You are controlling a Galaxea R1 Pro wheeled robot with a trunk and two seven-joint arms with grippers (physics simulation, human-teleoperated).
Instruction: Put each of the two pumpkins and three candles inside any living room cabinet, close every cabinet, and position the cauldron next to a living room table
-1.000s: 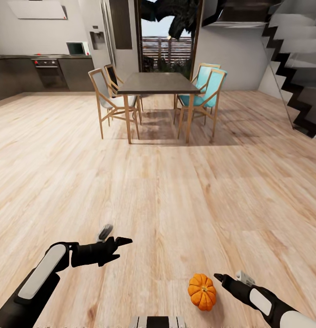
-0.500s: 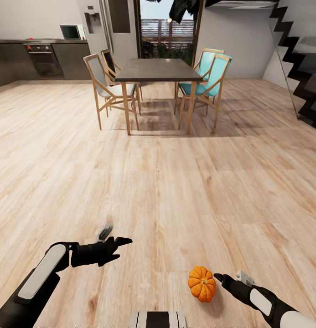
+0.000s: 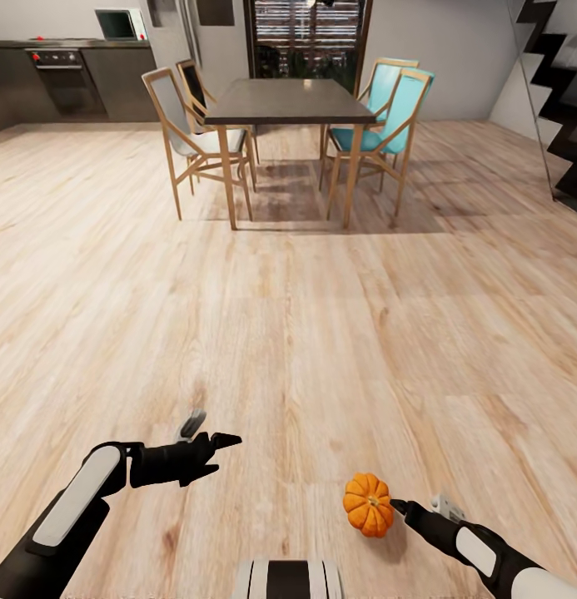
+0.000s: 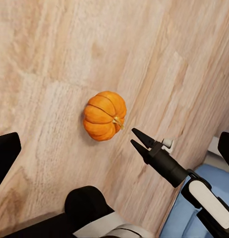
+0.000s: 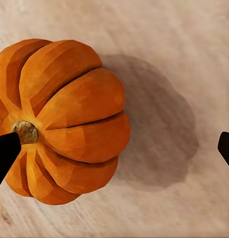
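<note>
Pumpkin on floor, just beside right end effector.

The pumpkin lies on the floor, just ahead of the right gripper and close off its fingertips. Seen along that gripper, the pumpkin sits toward one finger, the other finger well clear of it. The left gripper hangs over bare floor, well apart from the pumpkin, which lies off to its right. Far ahead of both grippers stands the dining table, chairs tucked in on either side of it. Beyond the table's left end runs the kitchen counter; stairs rise far off to the right.
</note>
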